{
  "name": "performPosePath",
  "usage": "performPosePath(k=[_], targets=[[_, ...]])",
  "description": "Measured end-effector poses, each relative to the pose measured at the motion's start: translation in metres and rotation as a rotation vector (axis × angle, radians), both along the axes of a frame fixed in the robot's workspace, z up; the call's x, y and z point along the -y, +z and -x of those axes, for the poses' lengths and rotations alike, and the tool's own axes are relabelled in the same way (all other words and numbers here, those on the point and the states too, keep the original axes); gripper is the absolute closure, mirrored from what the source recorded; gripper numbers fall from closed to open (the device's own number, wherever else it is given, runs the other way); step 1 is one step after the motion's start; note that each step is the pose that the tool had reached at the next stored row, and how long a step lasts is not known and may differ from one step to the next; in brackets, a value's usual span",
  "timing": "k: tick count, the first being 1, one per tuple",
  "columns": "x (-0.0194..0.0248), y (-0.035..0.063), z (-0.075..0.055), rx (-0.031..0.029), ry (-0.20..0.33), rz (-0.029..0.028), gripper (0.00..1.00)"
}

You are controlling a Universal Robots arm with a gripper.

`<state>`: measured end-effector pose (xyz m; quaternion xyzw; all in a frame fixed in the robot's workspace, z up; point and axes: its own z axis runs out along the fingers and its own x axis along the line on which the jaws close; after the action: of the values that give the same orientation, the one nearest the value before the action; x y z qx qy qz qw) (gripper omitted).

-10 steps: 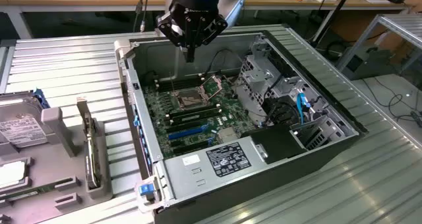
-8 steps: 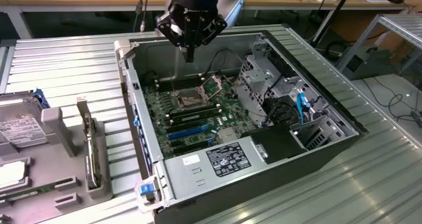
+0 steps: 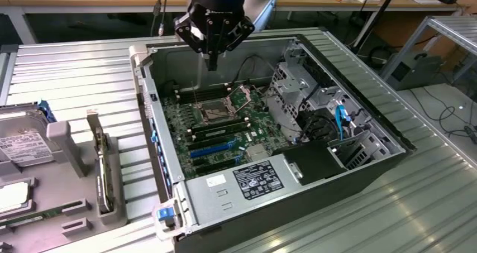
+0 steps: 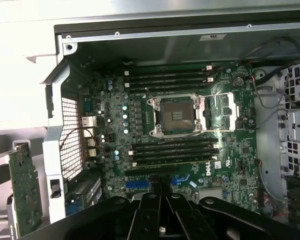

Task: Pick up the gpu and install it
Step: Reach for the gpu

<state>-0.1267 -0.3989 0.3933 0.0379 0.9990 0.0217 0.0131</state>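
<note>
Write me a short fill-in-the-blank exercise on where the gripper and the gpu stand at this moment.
1. The gripper hangs above the open computer case with its fingers ____.
2. The gpu stands on edge in the gray holder, on the exterior view's ____ of the case.
3. The gripper is apart from the gpu and holds ____.

Missing words: shut; left; nothing.

Soft, even overhead light fell on the ribbed silver metal table (image 3: 75, 74). The open black computer case (image 3: 387, 147) was dimmer inside, its green motherboard (image 3: 216, 124) shaded. In the wrist view, the pale surface outside the case (image 4: 20, 75) was blown out by glare, and the black gripper (image 4: 162, 200) was a dark silhouette.
</note>
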Motion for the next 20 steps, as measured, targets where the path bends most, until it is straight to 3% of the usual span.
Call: performPosePath(k=[20], targets=[[0.0000,0.0000,0.0076,0.0000,0.000,0.0000,0.89]])
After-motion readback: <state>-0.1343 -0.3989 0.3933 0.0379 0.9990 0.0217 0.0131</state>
